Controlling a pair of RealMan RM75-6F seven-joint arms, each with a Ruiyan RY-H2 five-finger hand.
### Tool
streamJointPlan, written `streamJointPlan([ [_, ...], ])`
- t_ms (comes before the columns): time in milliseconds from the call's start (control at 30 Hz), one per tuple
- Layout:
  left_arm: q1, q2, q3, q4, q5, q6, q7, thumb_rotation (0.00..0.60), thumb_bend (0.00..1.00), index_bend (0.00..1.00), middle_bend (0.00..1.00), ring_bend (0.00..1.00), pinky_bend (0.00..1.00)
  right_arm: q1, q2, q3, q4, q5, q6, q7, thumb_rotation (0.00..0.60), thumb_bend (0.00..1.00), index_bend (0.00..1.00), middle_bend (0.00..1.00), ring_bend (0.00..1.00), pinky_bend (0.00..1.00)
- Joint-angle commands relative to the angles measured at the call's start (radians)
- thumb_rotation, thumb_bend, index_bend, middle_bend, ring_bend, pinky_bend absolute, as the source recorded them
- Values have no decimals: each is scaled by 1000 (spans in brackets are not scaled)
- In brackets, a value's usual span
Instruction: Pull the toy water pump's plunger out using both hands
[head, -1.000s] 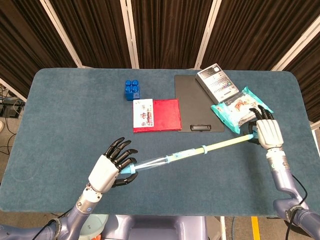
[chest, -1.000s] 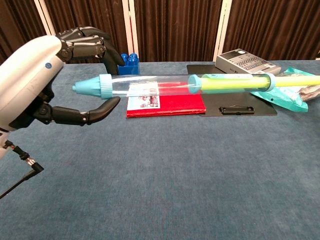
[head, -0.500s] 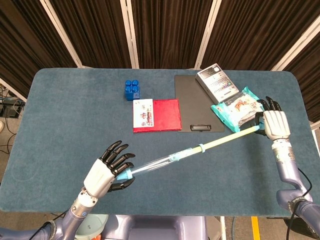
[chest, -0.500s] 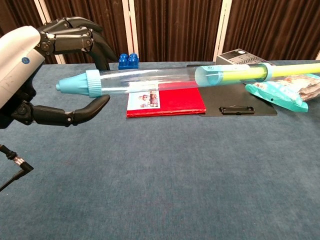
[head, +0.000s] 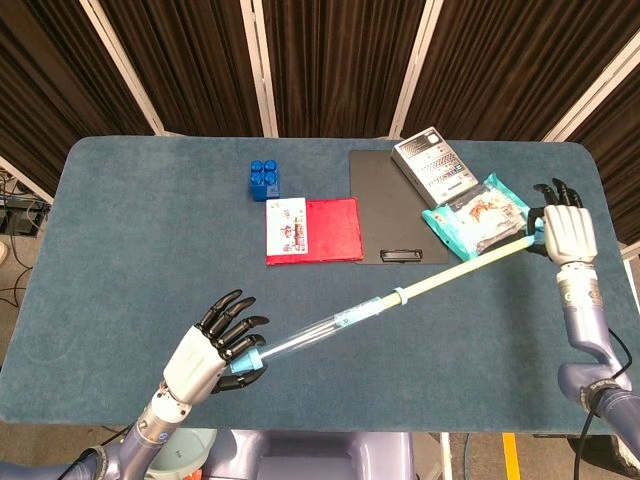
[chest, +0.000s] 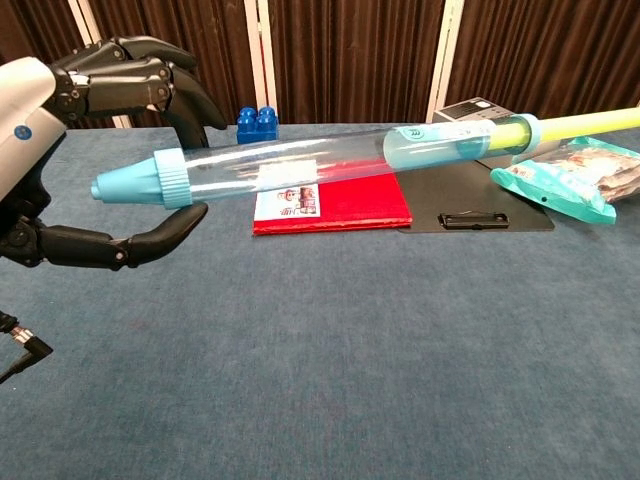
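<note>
While taut: clear ribbed-capped tube (chest: 270, 160)

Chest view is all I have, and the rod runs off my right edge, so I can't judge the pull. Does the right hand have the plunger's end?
Observer: Yes. In the head view the right hand grips the tip of the yellow plunger rod, by the snack bag.
Operator: And where does the pump sit over the table?
Observer: The clear barrel runs diagonally from the left hand near the front edge toward the back right.
Operator: Is the piston out?
Observer: No, it is inside the barrel, near the collar.
</note>
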Motion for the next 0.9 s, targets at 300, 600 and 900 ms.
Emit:
streamJointPlan([
  [300, 13, 5, 10, -3, 30, 12, 6, 600, 466, 760, 327, 143, 137, 30, -14, 14, 48, 23, -28, -19, 600, 369, 797, 202, 70, 132],
  [600, 25, 7, 19, -6, 53, 19, 10, 600, 466, 760, 328, 143, 138, 32, -7, 18, 64, 37, -37, -27, 600, 365, 798, 201, 70, 133],
  [900, 5, -21, -28, 59, 48, 3, 27, 600, 455, 714, 317, 143, 137, 11, 2, 2, 35, 25, -9, -28, 600, 321, 761, 191, 70, 133],
])
